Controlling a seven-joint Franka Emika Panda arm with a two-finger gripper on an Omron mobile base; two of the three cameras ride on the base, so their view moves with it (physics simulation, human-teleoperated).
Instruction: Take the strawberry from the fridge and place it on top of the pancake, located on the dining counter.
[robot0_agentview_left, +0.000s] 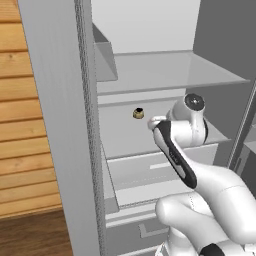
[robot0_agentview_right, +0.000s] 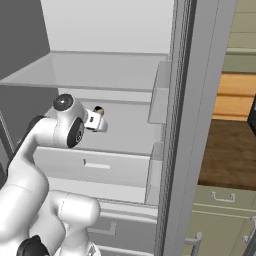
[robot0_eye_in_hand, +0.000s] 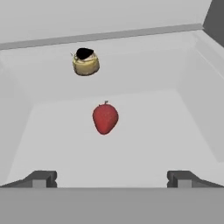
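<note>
The strawberry (robot0_eye_in_hand: 105, 118), small and red, lies on a pale shelf of the fridge (robot0_eye_in_hand: 131, 148) in the hand view. My gripper (robot0_eye_in_hand: 112, 178) is open, with its two dark fingertips (robot0_eye_in_hand: 41, 178) spread wide at the bottom of that view. The berry sits ahead of them, roughly centred between them and apart from both. From the base views, my arm reaches into the open fridge (robot0_agentview_left: 165, 70) at the middle shelf, and the wrist covers the berry. The pancake and the dining counter are out of view.
A small brownish-yellow object with a dark top (robot0_eye_in_hand: 85, 62) stands farther back on the same shelf (robot0_agentview_left: 138, 113). An upper shelf (robot0_agentview_right: 100, 70) hangs above the hand, a drawer front (robot0_agentview_right: 95, 165) lies below, and the open door's edge (robot0_agentview_right: 175, 125) stands to the right.
</note>
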